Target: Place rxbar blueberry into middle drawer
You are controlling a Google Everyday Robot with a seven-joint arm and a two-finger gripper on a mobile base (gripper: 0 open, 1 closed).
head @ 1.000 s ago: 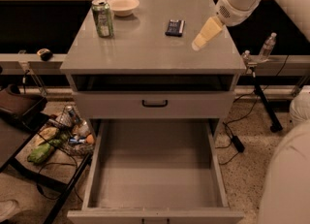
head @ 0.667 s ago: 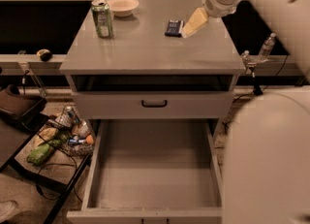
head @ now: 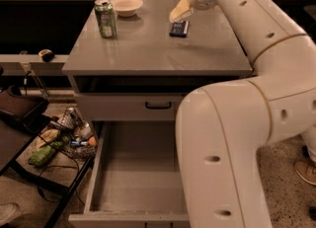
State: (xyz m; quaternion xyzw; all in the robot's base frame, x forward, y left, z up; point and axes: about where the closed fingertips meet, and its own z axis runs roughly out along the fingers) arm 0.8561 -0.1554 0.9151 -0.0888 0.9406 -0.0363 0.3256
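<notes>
The rxbar blueberry (head: 179,28), a small dark blue bar, lies flat on the grey cabinet top (head: 148,49), right of centre toward the back. My gripper (head: 180,11) hangs just behind and above the bar, very close to it, and holds nothing that I can see. The middle drawer (head: 133,182) is pulled out wide below the cabinet. Its plain grey floor shows nothing on it, and my arm hides its right part.
A green can (head: 105,19) and a pale bowl (head: 127,6) stand at the back left of the top. A shut drawer front with a black loop handle (head: 158,105) is above the open drawer. A cluttered low rack (head: 64,138) stands at left. My white arm (head: 237,138) fills the right side.
My gripper has moved left and toward the back of the cabinet top, from beside the bar to just behind it. My arm now covers much more of the right side.
</notes>
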